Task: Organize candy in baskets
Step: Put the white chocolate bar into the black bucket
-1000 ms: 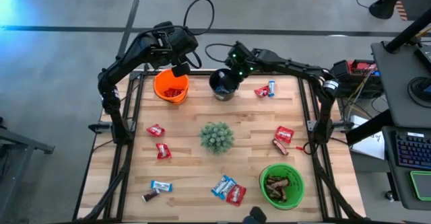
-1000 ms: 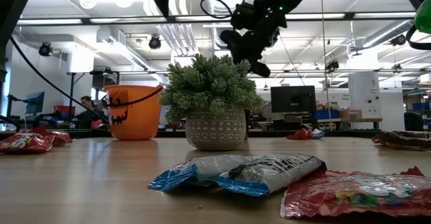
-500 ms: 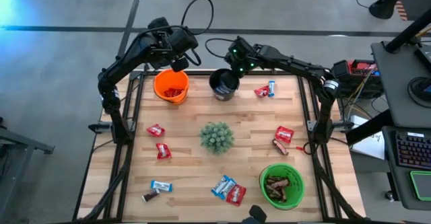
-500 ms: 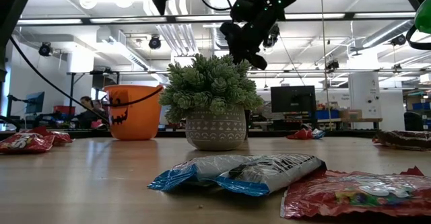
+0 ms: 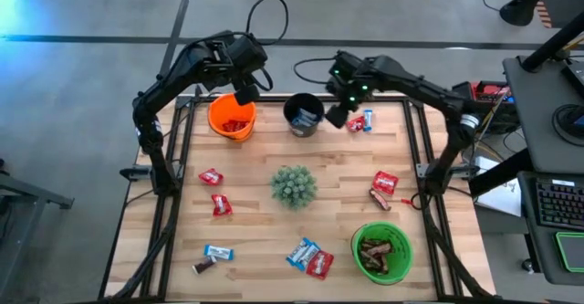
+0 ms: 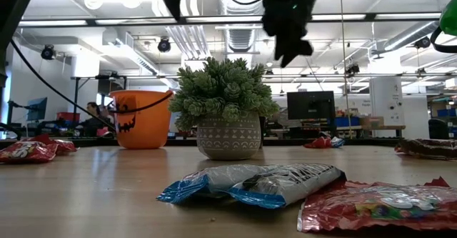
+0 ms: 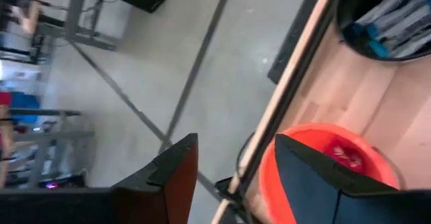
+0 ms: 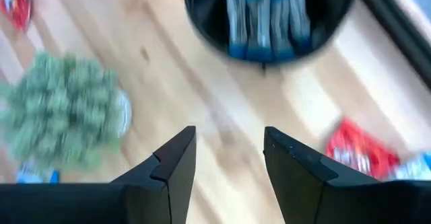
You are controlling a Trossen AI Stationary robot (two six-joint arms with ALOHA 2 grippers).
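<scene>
- The right gripper [image 5: 336, 117] hangs just beside the black basket [image 5: 303, 115], on the side toward a red and a blue candy [image 5: 359, 121] lying at the table's far edge; its fingers stand apart with nothing between them
- The black basket holds blue-and-silver candy [image 8: 269, 15]; the orange basket [image 5: 231, 118] holds red pieces; the green basket [image 5: 381, 251] holds dark brown ones
- The left gripper [image 5: 246, 94] hovers over the orange basket's far rim, fingers parted and empty
- Sorting looks partly done: loose candy lies around the plant [image 5: 294, 185], red near the left edge, a mixed cluster at the near edge
- Next, I'd guess, the right arm drops onto the nearby pair; it must pinch one wrapper only
</scene>
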